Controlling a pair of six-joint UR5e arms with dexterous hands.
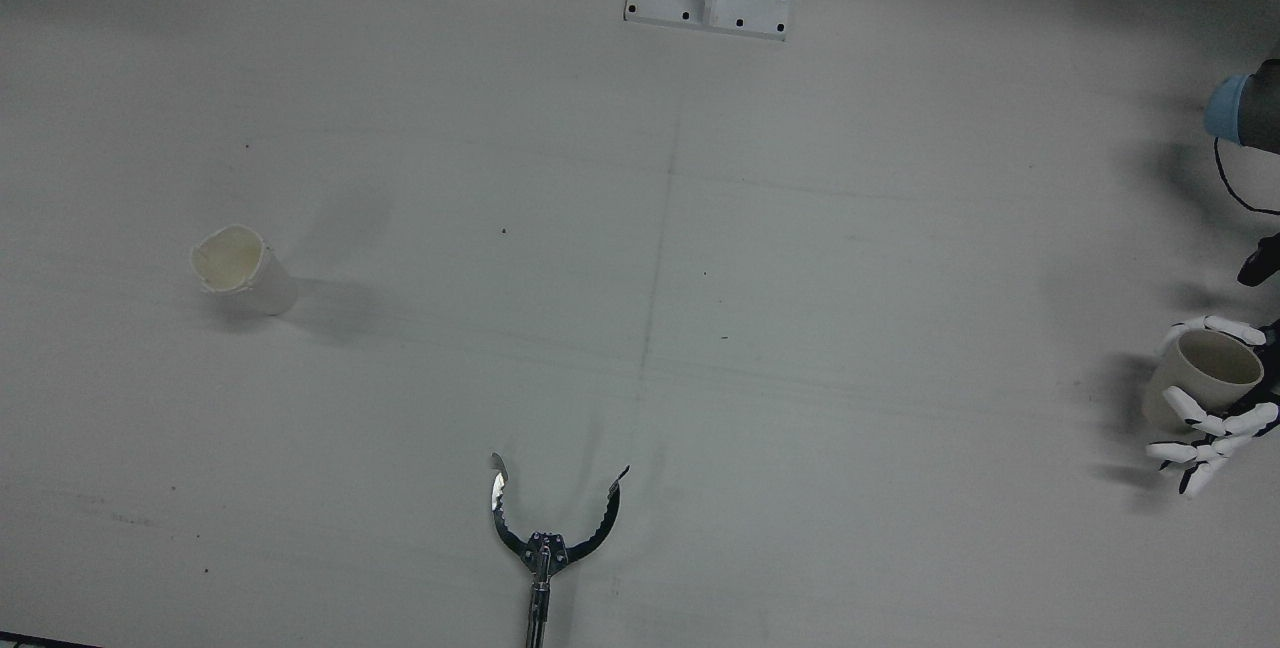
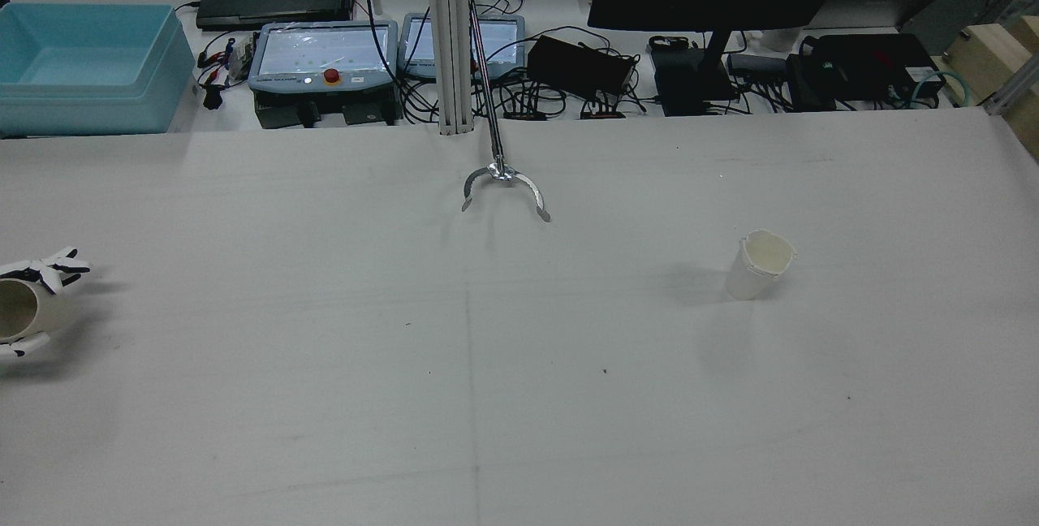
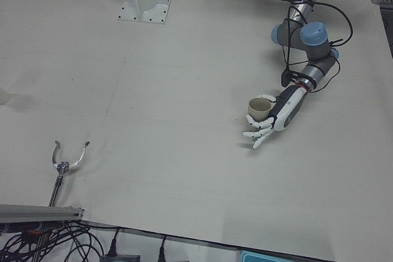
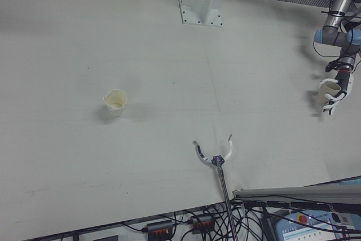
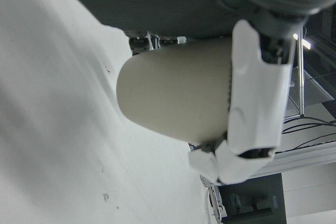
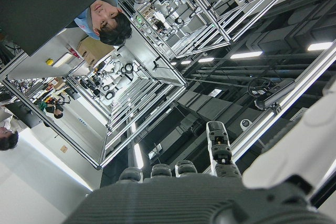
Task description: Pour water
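The left hand (image 1: 1222, 408) is at about 3 o'clock on the white table (image 1: 640, 328) in the front view. Its fingers (image 1: 1185, 404) are curled around a beige cup (image 1: 1205, 373), and the cup stands up straight with its open mouth on top. From the left hand's own camera, the cup looks lifted a little off the table. A second cup (image 1: 240, 268), white with a bent rim, stands alone at about 9 o'clock, well apart from the first cup. A metal grabber tool (image 1: 545, 528) lies at 6 o'clock with its two claws open. The right hand (image 6: 220, 153) shows only in its own camera, pointing up at the ceiling, and I cannot tell how its fingers are set.
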